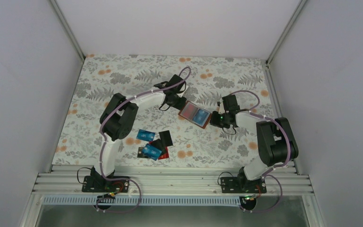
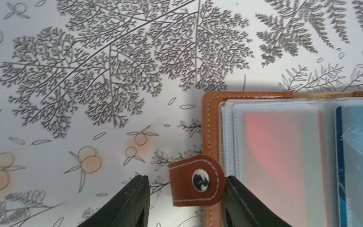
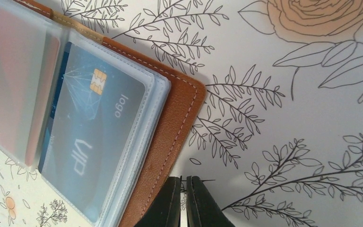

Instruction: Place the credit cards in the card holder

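A blue card (image 3: 94, 137) marked "logo" and "VIP" sits in the card holder (image 3: 170, 137). The left gripper (image 2: 185, 187) is spread around its snap tab (image 2: 196, 182), and the right gripper (image 3: 184, 184) is closed.

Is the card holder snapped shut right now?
No, the card holder lies open, with a blue card showing inside it.

Reaching inward, left arm (image 1: 118, 118) and right arm (image 1: 274, 139), left tool (image 2: 184, 203) jaws apart, right tool (image 3: 184, 201) jaws together

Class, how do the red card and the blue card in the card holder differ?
The red card looks blank through its sleeve; the blue card shows a chip, "logo" and "VIP". The red card sits nearer the snap tab, the blue card farther. Both lie in the card holder's clear sleeves.
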